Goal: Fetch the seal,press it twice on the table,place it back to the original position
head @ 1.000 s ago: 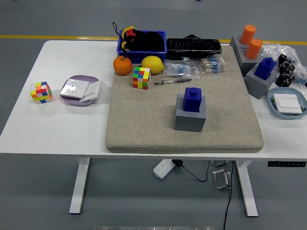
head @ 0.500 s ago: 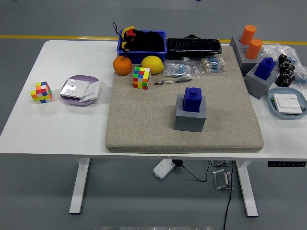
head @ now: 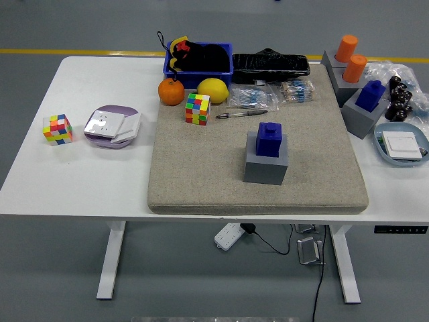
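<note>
Head view: blue seal (head: pixel 271 139) upright on its grey base (head: pixel 266 165), mid-mat (head: pixel 201 181); neither hand visible.

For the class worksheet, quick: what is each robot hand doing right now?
Left hand: not in view, so its state cannot be told.
Right hand: not in view either.
The blue seal sits untouched on its grey base.

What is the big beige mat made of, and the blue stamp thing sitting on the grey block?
The mat looks like felt or woven fabric: matte, speckled, with soft rounded edges. The blue seal looks like smooth hard plastic, evenly coloured with crisp corners. The grey block looks matte, maybe plastic or foam; the picture leaves that open.
</note>
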Controlling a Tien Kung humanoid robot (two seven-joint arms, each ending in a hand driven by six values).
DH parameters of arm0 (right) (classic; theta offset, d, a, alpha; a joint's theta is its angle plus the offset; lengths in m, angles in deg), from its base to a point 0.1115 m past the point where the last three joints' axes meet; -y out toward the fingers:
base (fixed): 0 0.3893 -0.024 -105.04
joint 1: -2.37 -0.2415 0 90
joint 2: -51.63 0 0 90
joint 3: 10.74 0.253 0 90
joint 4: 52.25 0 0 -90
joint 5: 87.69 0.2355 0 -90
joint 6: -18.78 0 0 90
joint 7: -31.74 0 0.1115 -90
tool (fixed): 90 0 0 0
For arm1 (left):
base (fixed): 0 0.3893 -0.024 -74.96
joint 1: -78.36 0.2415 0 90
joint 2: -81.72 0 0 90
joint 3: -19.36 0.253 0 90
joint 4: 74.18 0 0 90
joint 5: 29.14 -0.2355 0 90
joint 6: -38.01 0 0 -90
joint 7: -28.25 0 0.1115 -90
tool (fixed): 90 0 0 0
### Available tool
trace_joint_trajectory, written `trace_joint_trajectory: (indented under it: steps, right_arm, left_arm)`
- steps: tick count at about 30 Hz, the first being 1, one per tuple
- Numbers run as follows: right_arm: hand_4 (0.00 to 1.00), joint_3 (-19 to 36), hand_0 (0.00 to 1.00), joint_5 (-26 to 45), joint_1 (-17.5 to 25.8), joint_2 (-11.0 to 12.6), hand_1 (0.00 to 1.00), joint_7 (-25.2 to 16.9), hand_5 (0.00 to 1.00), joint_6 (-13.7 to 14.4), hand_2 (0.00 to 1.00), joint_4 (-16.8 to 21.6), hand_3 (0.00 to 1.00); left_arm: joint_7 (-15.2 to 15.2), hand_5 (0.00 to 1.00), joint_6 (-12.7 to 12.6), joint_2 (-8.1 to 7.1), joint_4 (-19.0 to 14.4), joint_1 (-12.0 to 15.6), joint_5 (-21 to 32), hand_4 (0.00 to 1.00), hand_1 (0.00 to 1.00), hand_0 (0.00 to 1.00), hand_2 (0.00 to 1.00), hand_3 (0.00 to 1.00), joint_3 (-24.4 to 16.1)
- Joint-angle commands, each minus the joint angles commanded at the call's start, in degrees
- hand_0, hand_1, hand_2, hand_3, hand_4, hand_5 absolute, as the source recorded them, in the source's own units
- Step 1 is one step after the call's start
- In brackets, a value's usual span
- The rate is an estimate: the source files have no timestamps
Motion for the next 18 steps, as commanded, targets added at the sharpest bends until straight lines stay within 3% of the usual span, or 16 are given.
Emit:
trace_joint_trajectory:
  steps: [18]
  right_arm:
    - [0.833,0.92,0.82,-0.42,0.26,0.12,0.721,0.09,0.22,0.18,0.711,-0.06,0.65]
  left_arm:
    - [0.0,0.397,0.04,0.0,0.04,0.02,0.12,0.794,0.815,0.813,0.786,0.834,0.07]
